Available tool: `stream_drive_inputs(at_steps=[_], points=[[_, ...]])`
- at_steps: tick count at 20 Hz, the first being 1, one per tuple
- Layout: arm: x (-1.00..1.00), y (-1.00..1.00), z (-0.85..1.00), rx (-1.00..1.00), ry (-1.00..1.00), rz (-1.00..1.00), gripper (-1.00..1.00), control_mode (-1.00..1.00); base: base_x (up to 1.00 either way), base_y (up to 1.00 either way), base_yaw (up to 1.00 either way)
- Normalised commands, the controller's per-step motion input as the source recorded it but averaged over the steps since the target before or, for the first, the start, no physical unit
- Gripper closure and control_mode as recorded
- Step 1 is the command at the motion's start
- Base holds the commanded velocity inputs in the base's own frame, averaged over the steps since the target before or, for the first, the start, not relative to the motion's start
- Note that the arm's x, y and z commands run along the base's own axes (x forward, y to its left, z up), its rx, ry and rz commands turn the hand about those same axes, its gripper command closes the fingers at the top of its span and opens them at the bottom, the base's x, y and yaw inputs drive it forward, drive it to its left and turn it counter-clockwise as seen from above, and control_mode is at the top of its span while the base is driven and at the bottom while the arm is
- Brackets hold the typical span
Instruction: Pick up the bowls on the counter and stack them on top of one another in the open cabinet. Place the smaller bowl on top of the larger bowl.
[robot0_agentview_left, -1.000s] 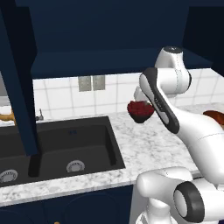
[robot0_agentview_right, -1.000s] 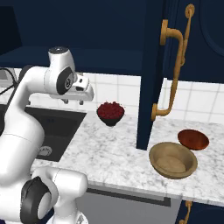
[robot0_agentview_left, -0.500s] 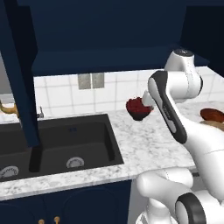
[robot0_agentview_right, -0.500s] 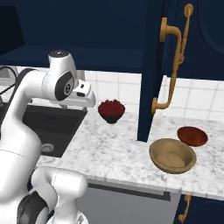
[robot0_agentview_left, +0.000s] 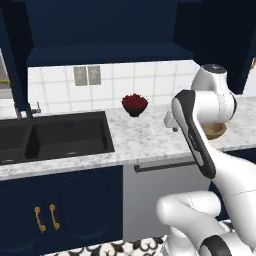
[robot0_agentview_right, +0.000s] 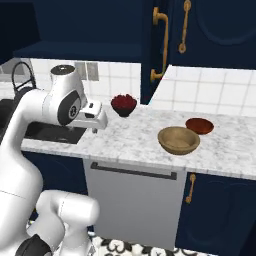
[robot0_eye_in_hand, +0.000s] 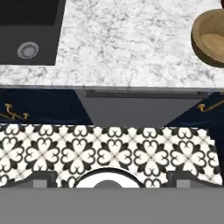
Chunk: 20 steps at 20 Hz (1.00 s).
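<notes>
1. Tool hangs above the floor in front of the tabletop, just right of the black sink; in the right base view it shows as a pale block at the end of the arm, pointing down.
2. Whether its fingers are spread or closed cannot be told, since the tips are not clear in any view; nothing can be seen in its hold.
3. Larger bowl, tan and thick-rimmed, sits upright on the tabletop, well to the right of the tool. In the hand view it lies at the upper right edge, partly cut off, and in the left base view only a sliver of it peeks from behind the arm.
4. Smaller bowl, glossy reddish-brown, rests on the tabletop just behind and to the right of the tan one; the two look close but apart.
5. Dark bowl of red berries stands farther back, near the tiled wall, between the sink and the two bowls.
6. Open cabinet hangs above the tabletop with its navy shelf showing, and its door swung out, brass handle facing the room.
7. Below the tabletop edge, the hand view looks down on a grey appliance front and a black-and-white patterned floor.
</notes>
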Motion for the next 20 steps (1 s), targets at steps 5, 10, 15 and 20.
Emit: stream_drive_inputs(at_steps=[5, 10, 15, 20], points=[[0.0, 0.0, 0.0, 0.0, 0.0, 0.0, -1.0, 1.0, -0.27, -0.91, -0.08], [0.0, 0.0, 0.0, 0.0, 0.0, 0.0, -1.0, 1.0, -0.01, -1.0, -0.09], [0.0, 0.0, 0.0, 0.0, 0.0, 0.0, -1.0, 1.0, 0.43, -0.88, -0.04], [0.0, 0.0, 0.0, 0.0, 0.0, 0.0, -1.0, 1.0, 0.95, 0.0, -0.08]])
